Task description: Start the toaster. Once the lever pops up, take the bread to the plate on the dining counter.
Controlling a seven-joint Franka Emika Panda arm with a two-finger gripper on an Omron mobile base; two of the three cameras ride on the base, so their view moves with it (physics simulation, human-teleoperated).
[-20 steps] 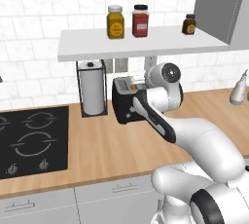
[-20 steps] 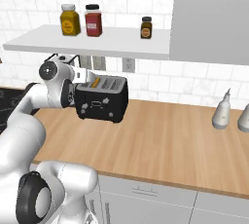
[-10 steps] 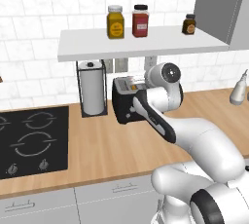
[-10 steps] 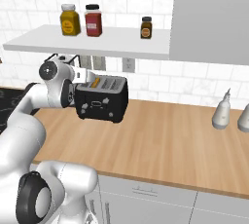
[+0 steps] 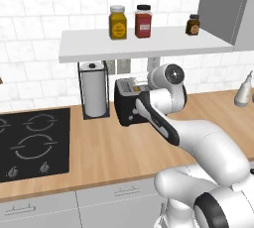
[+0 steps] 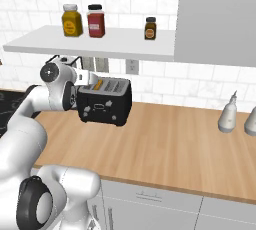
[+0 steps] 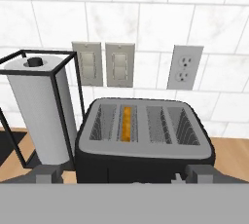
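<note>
Your gripper [image 7: 124, 178] hung just before the toaster [image 7: 144, 142] with its jaws spread wide, holding nothing. The toaster stood at the counter's [image 6: 190, 144] back edge beside the paper-towel holder [image 7: 41, 111], the bread [image 7: 126, 123] sunk in a slot.

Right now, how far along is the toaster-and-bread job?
Done: the bread sits down inside a slot of the toaster, just its crust edge showing. In hand: the open gripper hangs empty at the toaster's front, holding nothing. Left: starting the toaster, then lifting the bread out and carrying it to the plate.
</note>
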